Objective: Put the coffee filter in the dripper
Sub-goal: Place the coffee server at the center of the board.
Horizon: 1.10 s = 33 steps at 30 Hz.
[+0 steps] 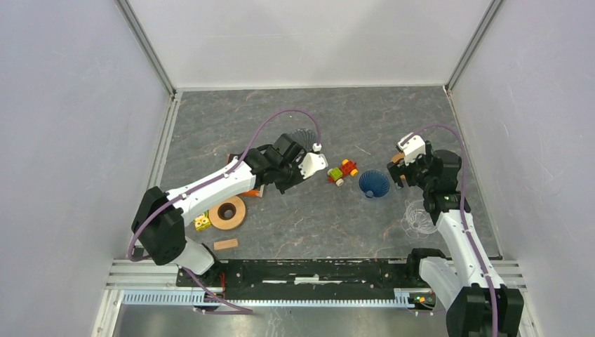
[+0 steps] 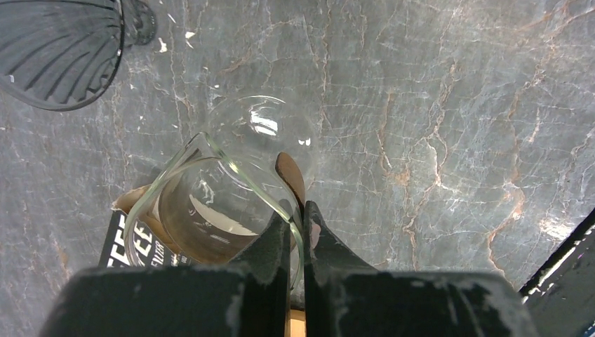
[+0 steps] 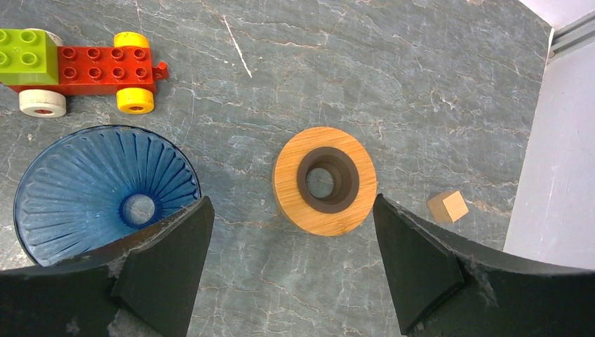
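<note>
My left gripper [image 2: 298,210] is shut on the rim of a clear glass dripper [image 2: 238,168] that stands on the table. Beside the glass lies a black coffee filter box [image 2: 133,242], and brown paper shows through the glass. In the top view the left gripper [image 1: 284,179] is near the table's middle, next to the box [image 1: 242,177]. A grey ribbed dripper [image 2: 59,49] stands just beyond it. My right gripper [image 3: 291,203] is open and empty, above a wooden ring [image 3: 324,180]. A blue dripper [image 3: 105,189] stands by its left finger.
A toy brick car [image 1: 342,170] sits between the arms. A second clear glass dripper [image 1: 421,217] stands by the right arm. On the left lie another wooden ring [image 1: 227,212], a yellow block [image 1: 203,222] and a wooden block [image 1: 225,244]. A small wooden cube [image 3: 448,206] is near the right wall.
</note>
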Available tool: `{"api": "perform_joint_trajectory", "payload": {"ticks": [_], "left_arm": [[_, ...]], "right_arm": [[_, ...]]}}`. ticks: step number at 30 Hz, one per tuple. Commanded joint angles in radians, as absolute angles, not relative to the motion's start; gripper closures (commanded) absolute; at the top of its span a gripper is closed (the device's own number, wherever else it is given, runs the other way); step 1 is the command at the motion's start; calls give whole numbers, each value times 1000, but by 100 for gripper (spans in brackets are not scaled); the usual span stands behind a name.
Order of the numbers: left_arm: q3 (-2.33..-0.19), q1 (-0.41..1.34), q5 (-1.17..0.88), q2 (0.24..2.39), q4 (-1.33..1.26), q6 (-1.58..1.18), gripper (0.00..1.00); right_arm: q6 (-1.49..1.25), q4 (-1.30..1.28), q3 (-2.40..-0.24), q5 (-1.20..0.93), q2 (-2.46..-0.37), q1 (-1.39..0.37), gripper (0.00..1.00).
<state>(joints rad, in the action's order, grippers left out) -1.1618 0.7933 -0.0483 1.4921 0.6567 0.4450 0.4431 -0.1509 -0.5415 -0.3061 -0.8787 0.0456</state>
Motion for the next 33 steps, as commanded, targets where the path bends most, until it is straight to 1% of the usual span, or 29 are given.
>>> {"api": "perform_joint_trajectory", "payload": {"ticks": [1,6,8,9,11,12,14,15,18,20,24,28,33], "left_arm": [[-1168,792,-40,1499,609,493,98],[-1177,792,-40,1520,620,492,97],[-1189,792,-37,1535,636,490,94],[-1198,792,-34,1545,647,488,91],[-1216,792,-31,1555,663,485,80],[-1223,790,-28,1556,668,483,72],[-1239,790,-25,1554,675,480,59],[-1247,789,-23,1551,680,477,55],[-1277,787,-20,1533,697,475,47],[-1290,785,-16,1507,700,474,34],[-1311,780,-17,1444,699,467,14],[-1318,765,-40,1363,701,431,1],[-1323,703,-70,1296,713,362,0]], "right_arm": [[447,-120,-545,-317,-879,51,9],[451,-125,-546,-323,-886,51,9],[453,-126,-547,-328,-887,51,8],[453,-127,-546,-329,-886,51,8],[453,-126,-546,-331,-887,51,8],[453,-126,-546,-330,-887,51,8],[452,-125,-546,-330,-887,51,8],[453,-125,-546,-327,-888,51,8],[443,-128,-557,-308,-894,51,8],[434,-140,-577,-290,-897,52,8],[445,-194,-627,-259,-929,51,8],[477,-260,-679,-249,-957,51,10],[497,-257,-718,-102,-1002,51,11]]}}
